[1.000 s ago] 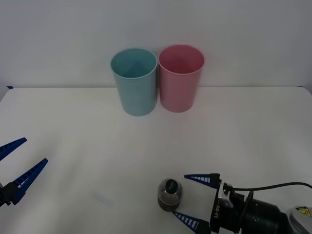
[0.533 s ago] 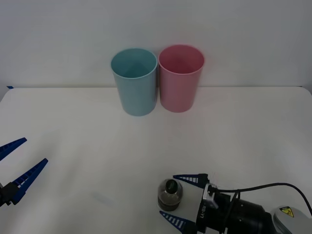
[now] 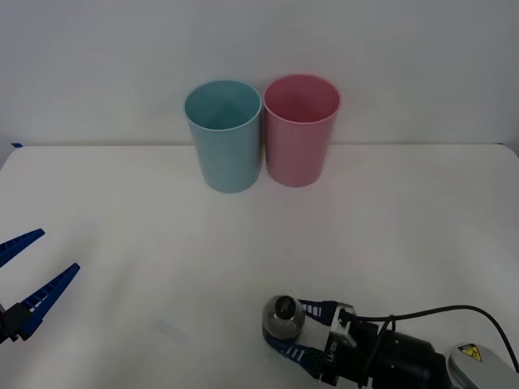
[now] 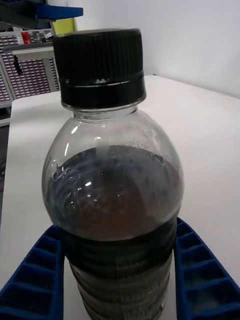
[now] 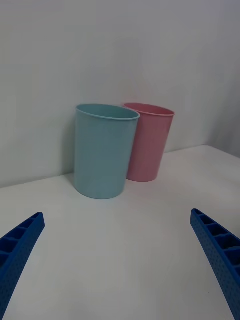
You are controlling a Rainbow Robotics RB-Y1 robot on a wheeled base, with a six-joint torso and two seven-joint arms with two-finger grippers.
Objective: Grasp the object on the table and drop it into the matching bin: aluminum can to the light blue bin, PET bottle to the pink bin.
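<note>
The PET bottle (image 3: pixel 282 316), small and clear with dark brown liquid and a black cap, stands upright on the white table (image 3: pixel 162 243) near the front edge. My right gripper (image 3: pixel 290 329) is shut on it, one blue finger pressed against each side of its body. The right wrist view shows the bottle (image 4: pixel 115 190) close up, held low on its body by the right gripper (image 4: pixel 120 285). The pink bin (image 3: pixel 301 130) and the light blue bin (image 3: pixel 224 134) stand side by side at the back. My left gripper (image 3: pixel 28 279) hangs open at the left edge.
The bins touch each other at the table's far edge, close to a white wall. In the left wrist view the light blue bin (image 5: pixel 104 150) stands in front of the pink bin (image 5: pixel 149 142), with bare tabletop between them and my left gripper (image 5: pixel 116 215).
My right gripper has slid forward around the bottle and its fingers have closed in onto the bottle's sides. The left arm has not moved.
</note>
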